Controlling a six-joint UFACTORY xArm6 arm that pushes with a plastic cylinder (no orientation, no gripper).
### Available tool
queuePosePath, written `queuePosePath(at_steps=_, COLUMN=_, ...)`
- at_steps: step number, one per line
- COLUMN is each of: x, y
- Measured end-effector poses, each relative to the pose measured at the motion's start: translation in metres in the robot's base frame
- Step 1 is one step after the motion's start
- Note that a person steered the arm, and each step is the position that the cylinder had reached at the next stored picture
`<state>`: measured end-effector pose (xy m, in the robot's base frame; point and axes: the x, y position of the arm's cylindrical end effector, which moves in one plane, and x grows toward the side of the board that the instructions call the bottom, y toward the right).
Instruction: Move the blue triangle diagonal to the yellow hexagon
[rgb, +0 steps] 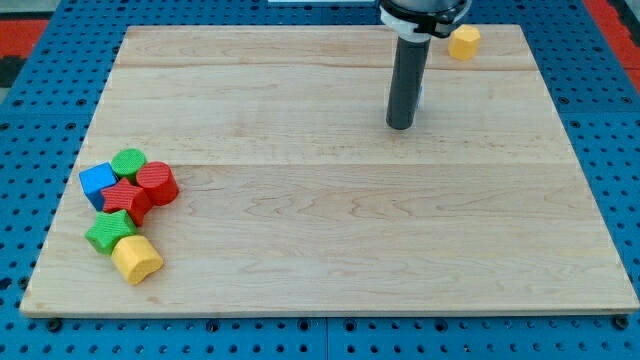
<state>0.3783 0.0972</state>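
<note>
The yellow hexagon (463, 41) lies near the board's top edge, right of centre. My dark rod comes down from the view's top, and my tip (400, 126) rests on the board below and to the left of the hexagon. A thin sliver of pale blue (421, 96) shows at the rod's right edge. The rest of that block is hidden behind the rod, so its shape cannot be made out. No other blue triangle shows on the board.
A cluster of blocks sits at the board's left edge: a blue cube (97, 184), a green cylinder (128, 162), a red cylinder (157, 184), a red star (125, 198), a green star (110, 230) and a yellow block (136, 259).
</note>
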Motion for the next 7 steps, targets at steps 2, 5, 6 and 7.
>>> queuePosePath(at_steps=2, x=-0.042, y=0.033)
queuePosePath(at_steps=5, x=-0.057, y=0.018)
queuePosePath(at_steps=6, x=-0.049, y=0.012)
queuePosePath(at_steps=7, x=0.019, y=0.017)
